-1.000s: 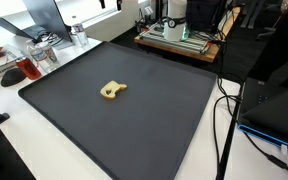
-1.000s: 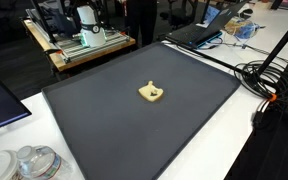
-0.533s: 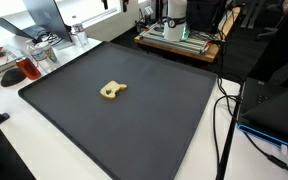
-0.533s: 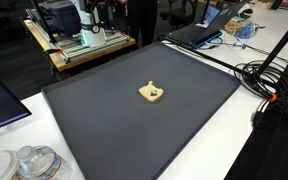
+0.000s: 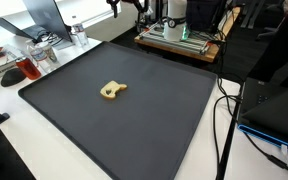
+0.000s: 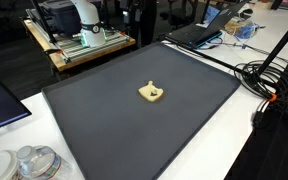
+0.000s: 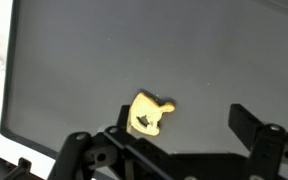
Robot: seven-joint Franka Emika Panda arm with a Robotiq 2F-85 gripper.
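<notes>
A small yellow, irregular piece (image 5: 112, 90) (image 6: 152, 93) lies near the middle of a large black mat (image 5: 164, 115) (image 6: 104, 125) on a white table. In the wrist view the yellow piece (image 7: 149, 114) sits on the mat (image 7: 214, 50) far below my gripper (image 7: 184, 130). The gripper is open, its two dark fingers spread wide with nothing between them. The piece appears close to the left-hand finger in that view. A white part of the arm (image 6: 84, 14) shows beyond the mat's far edge.
A wooden bench with equipment (image 5: 179, 40) (image 6: 79, 45) stands behind the table. An open laptop (image 6: 199, 35) and a tangle of cables (image 6: 269, 80) lie past one side of the mat. Glass jars (image 6: 34, 162) stand at a near corner. A black case (image 5: 274, 110) sits past another edge.
The arm has shifted slightly at the top edge of both exterior views. The yellow piece has not moved, and the gripper stays open.
</notes>
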